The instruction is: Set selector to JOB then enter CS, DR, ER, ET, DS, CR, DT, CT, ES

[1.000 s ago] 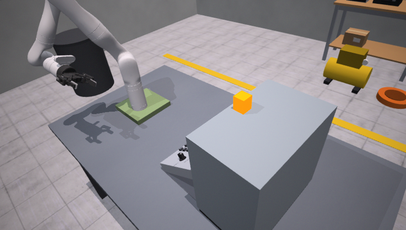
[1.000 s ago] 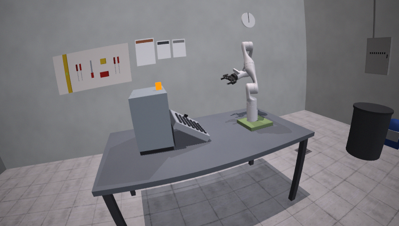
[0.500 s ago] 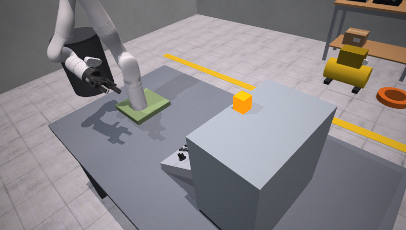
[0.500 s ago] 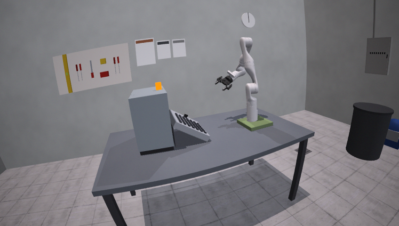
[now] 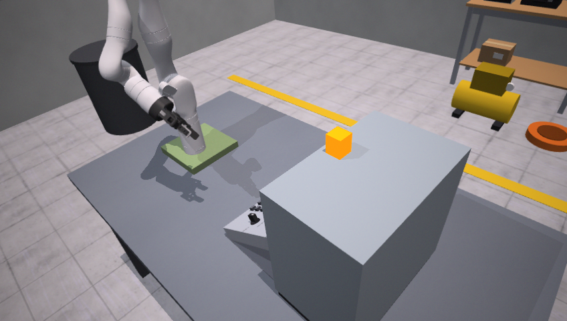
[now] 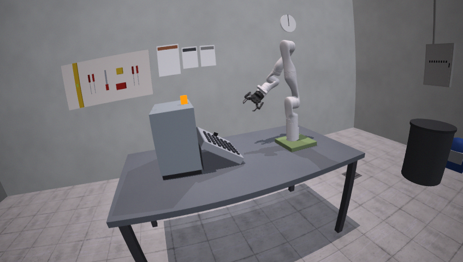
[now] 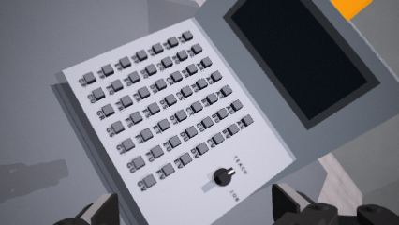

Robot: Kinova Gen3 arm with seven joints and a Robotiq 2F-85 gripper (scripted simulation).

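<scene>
Cube (image 5: 338,143) (image 6: 183,100) (image 7: 351,7) = solid orng; keys (image 7: 160,84) dk gry; selector (image 7: 222,176) blk w/ wht mark.

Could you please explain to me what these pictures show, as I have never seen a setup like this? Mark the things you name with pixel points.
A white robot arm stands on a green base plate (image 5: 216,137) (image 6: 308,143) fixed to a grey table (image 5: 131,223) (image 6: 260,177). Its black hand (image 5: 191,134) (image 6: 250,105) is open and holds nothing.

The top picture looks down from behind a grey machine cabinet (image 5: 358,190) (image 6: 175,142) topped by an orange cube (image 5: 338,144) (image 6: 183,99); the exterior one looks from the side. The wrist picture is taken beside the hand, showing the cabinet's dark screen (image 7: 300,56), rows of keys and the selector (image 7: 222,176), its white mark towards TEACH.
</scene>
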